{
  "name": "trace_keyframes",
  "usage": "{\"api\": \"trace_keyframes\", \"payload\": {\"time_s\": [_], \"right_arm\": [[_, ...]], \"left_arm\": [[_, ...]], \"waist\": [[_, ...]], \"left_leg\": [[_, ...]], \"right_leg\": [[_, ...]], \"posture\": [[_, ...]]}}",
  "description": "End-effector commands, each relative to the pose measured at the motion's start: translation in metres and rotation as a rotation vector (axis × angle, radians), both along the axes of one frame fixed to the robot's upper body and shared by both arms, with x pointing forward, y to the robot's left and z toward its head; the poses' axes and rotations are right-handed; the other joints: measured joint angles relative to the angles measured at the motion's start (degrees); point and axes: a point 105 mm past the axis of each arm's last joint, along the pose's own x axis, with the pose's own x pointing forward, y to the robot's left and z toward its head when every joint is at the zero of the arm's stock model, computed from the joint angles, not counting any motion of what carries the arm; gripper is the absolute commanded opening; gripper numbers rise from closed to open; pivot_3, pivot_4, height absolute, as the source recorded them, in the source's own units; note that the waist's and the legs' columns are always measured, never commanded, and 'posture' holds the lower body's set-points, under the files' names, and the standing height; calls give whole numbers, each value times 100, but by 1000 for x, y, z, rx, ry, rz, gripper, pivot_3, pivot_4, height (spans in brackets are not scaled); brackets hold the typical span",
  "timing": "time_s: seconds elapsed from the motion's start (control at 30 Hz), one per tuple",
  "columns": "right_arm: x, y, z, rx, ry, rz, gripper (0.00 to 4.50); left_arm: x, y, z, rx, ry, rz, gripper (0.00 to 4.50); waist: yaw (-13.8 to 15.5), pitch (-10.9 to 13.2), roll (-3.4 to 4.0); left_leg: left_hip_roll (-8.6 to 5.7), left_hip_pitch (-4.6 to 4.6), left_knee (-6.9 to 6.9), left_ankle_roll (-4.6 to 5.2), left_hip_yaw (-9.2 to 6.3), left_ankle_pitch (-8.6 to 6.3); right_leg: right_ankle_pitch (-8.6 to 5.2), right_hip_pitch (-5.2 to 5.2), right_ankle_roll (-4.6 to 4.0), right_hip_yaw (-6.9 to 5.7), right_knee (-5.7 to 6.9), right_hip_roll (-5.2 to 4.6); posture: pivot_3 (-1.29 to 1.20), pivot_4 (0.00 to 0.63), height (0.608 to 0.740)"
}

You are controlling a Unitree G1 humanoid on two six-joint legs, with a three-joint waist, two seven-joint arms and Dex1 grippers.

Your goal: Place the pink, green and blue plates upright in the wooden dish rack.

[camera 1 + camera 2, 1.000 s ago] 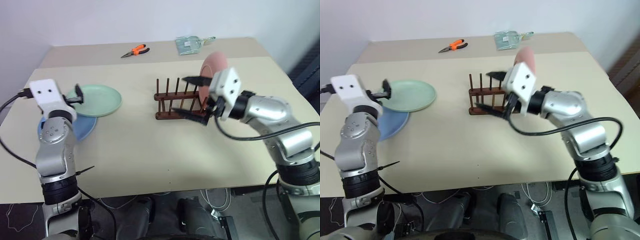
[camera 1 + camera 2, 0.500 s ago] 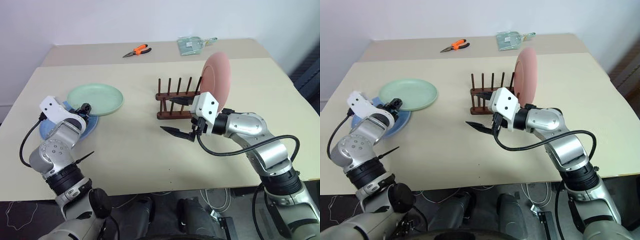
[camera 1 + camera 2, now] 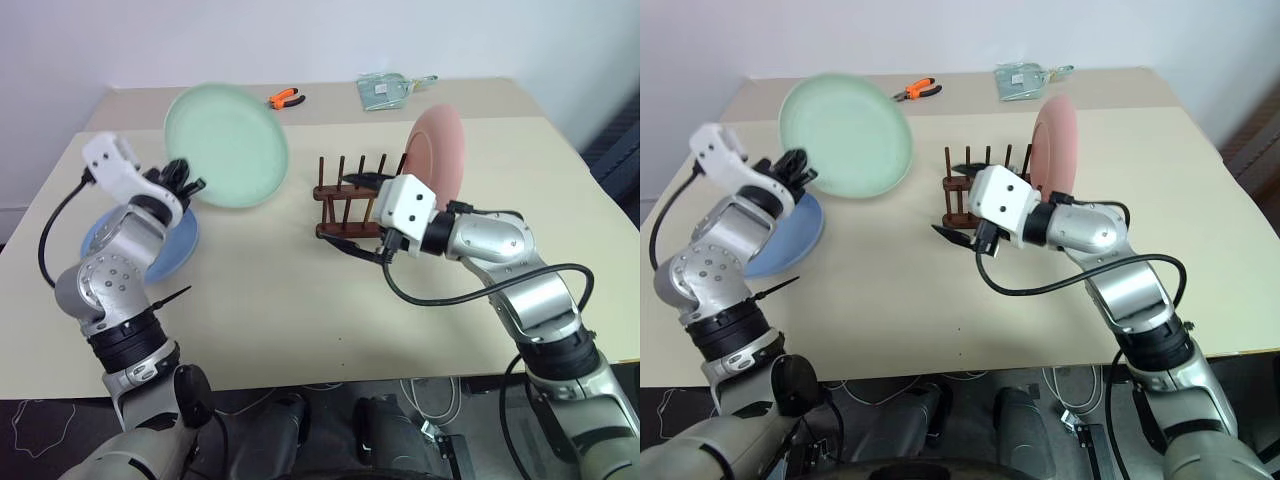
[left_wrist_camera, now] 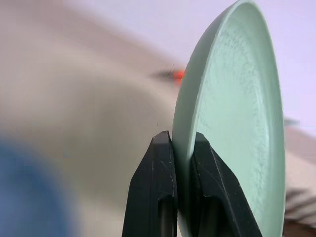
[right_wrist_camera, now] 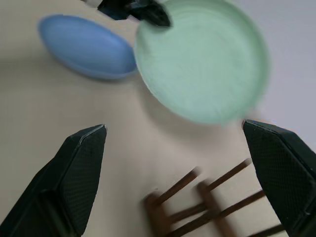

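Green plate (image 4: 232, 128) edge-on in L wrist cam — L gripper (image 4: 180, 148) pinching rim.

mint green plate (image 3: 227, 146), pink plate (image 3: 437, 150), blue plate (image 3: 168, 245), dark brown rack (image 3: 345, 205), orange pliers (image 3: 286, 97)

Both arms were jointed silver-grey metal segments with black bands at the joints, each ending in a white blocky wrist housing, the left gripper (image 3: 183, 181) and right gripper (image 3: 354, 214) each with two tapered black fingers, black cables looping from wrist to forearm.
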Motion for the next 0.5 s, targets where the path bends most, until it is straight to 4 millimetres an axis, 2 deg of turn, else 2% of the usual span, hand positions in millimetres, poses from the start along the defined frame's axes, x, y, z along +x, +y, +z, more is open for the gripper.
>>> {"api": "trace_keyframes", "payload": {"time_s": [0.03,0.13,0.33,0.43,0.5], "right_arm": [[12,12,7,-79,-178,-24,4500],[29,17,9,-136,-288,-75,4500],[56,15,5,-243,-444,-183,4500],[62,9,-1,-265,-452,-219,3602],[62,8,0,-257,-460,-228,2604]], "left_arm": [[-13,-39,41,50,-147,-139,50],[-17,-60,49,30,-156,-197,50],[-20,-77,43,-19,-118,-242,50],[-21,-82,38,-41,-98,-265,0],[-22,-82,36,-33,-93,-270,0]], "waist": [[-4,0,0],[-17,0,0],[-18,1,-1],[-5,0,-1],[-8,1,-1]], "left_leg": [[0,0,-1,-3,0,2],[0,0,-4,-19,4,12],[1,1,-6,-22,4,17],[1,1,-6,-23,4,17],[0,1,-5,-23,4,17]], "right_leg": [[0,0,0,0,0,0],[0,-3,0,1,2,1],[1,-7,-1,7,6,5],[1,-7,-2,7,6,6],[1,-6,-2,8,6,7]], "posture": [[0,150,729],[0,150,729],[0,150,729],[0,150,729],[0,150,729]]}}
